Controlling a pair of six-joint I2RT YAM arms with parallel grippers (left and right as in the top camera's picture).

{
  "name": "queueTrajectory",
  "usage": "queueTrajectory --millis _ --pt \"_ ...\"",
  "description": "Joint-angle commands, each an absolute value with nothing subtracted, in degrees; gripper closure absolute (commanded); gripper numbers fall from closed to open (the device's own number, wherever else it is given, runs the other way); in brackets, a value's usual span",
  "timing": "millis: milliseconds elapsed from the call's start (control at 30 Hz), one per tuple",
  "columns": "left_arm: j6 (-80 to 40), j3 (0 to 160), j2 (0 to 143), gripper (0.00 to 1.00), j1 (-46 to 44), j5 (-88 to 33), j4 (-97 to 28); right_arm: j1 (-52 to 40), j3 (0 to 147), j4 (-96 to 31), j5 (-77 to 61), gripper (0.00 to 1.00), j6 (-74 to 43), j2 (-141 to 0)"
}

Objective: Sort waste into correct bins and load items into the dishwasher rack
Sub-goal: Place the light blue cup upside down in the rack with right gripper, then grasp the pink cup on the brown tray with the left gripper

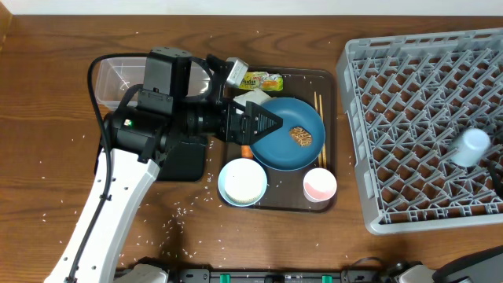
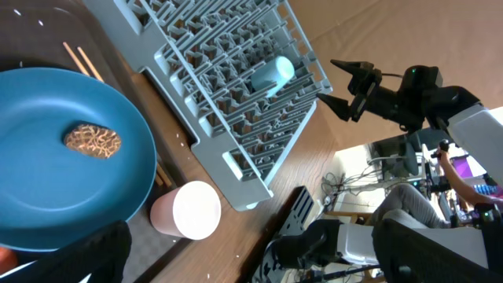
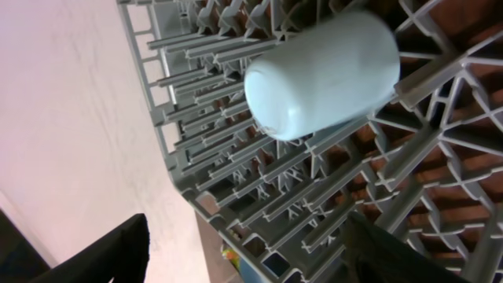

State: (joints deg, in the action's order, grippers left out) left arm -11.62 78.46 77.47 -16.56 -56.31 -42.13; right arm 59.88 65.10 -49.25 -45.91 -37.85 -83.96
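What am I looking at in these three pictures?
Two robot arms work at a table. One picture looks down from above; the other two come from a camera on each wrist. The left gripper hovers open at the edge of a blue plate carrying a brown food lump, on a brown serving tray with a white bowl, a pink cup, chopsticks and a snack wrapper. A clear tub and a black tray sit beside it. The right gripper is open near the grey dishwasher rack, where a white cup lies on its side. Neither holds anything.
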Motion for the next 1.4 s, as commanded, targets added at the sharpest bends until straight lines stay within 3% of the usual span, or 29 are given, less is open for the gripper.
queueTrajectory --millis 0,200,367,533,833,900,967,1033,1100,1233,1367 --pt "-7.6 78.6 77.3 0.02 -16.6 -54.9 -43.3 60.0 66.1 -49.0 -51.0 0.3 -32.8 -82.6" --pt "-3.2 77.8 77.5 0.02 -23.6 -29.3 -48.1 53.6 66.7 -50.3 -57.9 0.28 -19.5 -74.0" --pt "-2.4 75.6 80.6 0.01 -34.9 -11.0 -49.7 44.3 66.7 -50.2 -47.5 0.23 -18.2 -65.3" --pt "-2.8 75.1 89.0 0.04 -42.8 -8.3 -48.8 38.3 66.7 -52.3 -35.6 0.22 -20.9 -61.7" --pt "-9.5 75.1 101.4 0.12 -49.9 -8.3 -41.2 38.1 66.7 -53.8 -34.9 0.2 -20.9 -61.8" --pt "-10.6 75.1 103.6 0.21 -50.8 -8.3 -40.1 38.1 66.7 -53.8 -34.9 0.2 -20.9 -61.8" --pt "-11.1 75.1 105.4 0.38 -51.5 -8.3 -39.4 38.1 66.7 -53.8 -34.9 0.2 -20.7 -61.8" --pt "-11.6 75.1 106.4 0.43 -52.0 -8.5 -39.0 38.1 66.7 -53.8 -34.7 0.2 -20.7 -61.8" --pt "-11.7 75.1 106.9 0.54 -52.4 -8.5 -39.1 38.1 66.7 -53.8 -34.7 0.2 -20.7 -61.8" --pt "-11.7 75.4 106.1 0.94 -52.3 -8.5 -39.6 38.1 66.7 -53.8 -34.7 0.2 -20.7 -61.8" --pt "-11.7 79.2 101.6 0.94 -51.3 -8.5 -44.4 38.1 66.7 -53.8 -34.8 0.19 -19.2 -61.8"
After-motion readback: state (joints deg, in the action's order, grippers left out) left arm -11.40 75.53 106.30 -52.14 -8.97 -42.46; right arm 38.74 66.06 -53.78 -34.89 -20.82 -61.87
